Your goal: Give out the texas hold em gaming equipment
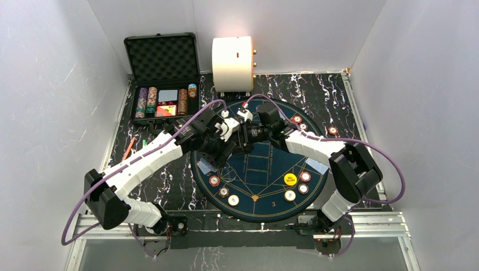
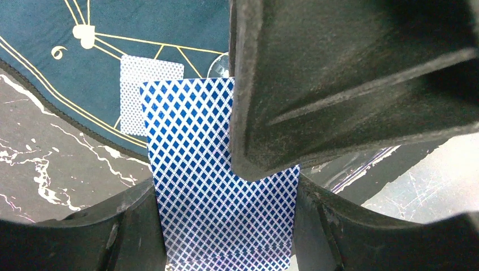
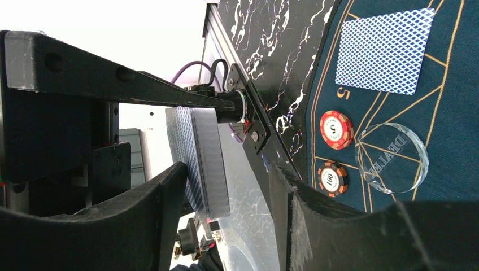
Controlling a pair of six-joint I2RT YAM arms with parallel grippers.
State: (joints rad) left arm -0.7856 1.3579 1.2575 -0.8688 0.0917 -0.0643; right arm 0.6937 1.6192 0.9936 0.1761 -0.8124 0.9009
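Note:
Above the left part of the round blue mat, my left gripper is shut on a deck of blue-backed playing cards, held between its fingers. My right gripper faces it and straddles the same deck. One right finger lies close along the deck's back. The other finger stands apart from the deck with a clear gap. Single cards lie face down on the mat, with red and orange chips beside seat 5.
A clear dealer button lies on the mat. A yellow button and chips ring the mat's edge. The open black case with chip stacks and a cream cylinder stand at the back. An orange pen lies left.

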